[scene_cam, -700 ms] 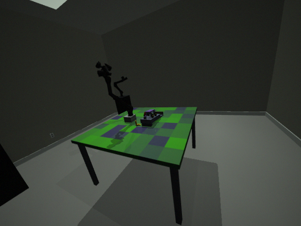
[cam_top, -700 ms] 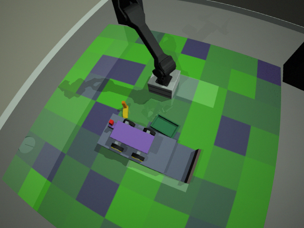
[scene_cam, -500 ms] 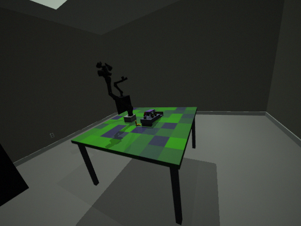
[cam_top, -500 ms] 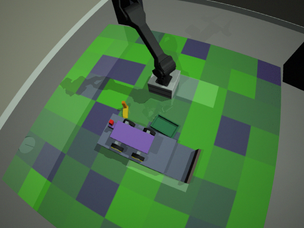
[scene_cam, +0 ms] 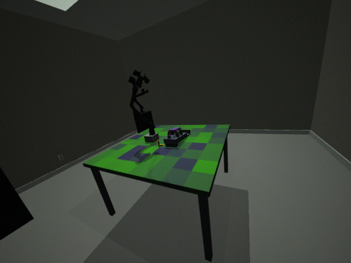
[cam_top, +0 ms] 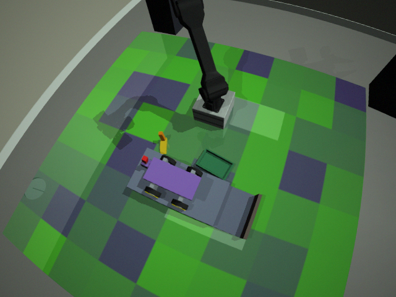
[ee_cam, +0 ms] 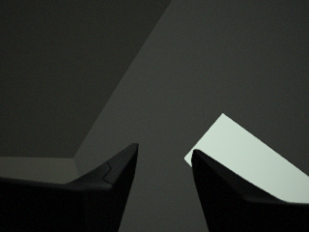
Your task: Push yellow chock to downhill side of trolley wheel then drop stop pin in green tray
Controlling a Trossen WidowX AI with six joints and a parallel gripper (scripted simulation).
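My gripper (ee_cam: 165,152) is partly open with nothing between its fingers. It is raised high over the table, far from the objects, and its camera faces the ceiling. The trolley (cam_top: 172,179) (scene_cam: 175,129), with a purple top and black wheels, stands on the grey ramp (cam_top: 220,206) (scene_cam: 171,139). The red-headed stop pin (cam_top: 145,159) is upright at its uphill end. The yellow chock (cam_top: 163,146) (scene_cam: 160,144), its orange handle (cam_top: 161,136) sticking up, is on the table beside the ramp's uphill end, apart from the wheels. The green tray (cam_top: 214,164) holds nothing visible. The chock's rubber base cannot be made out.
The arm's pale base block (cam_top: 209,119) (scene_cam: 151,137) stands behind the ramp, near the chock and tray. An upright end board (cam_top: 251,218) closes the ramp's downhill end. The tray sits close against the ramp's arm-facing side.
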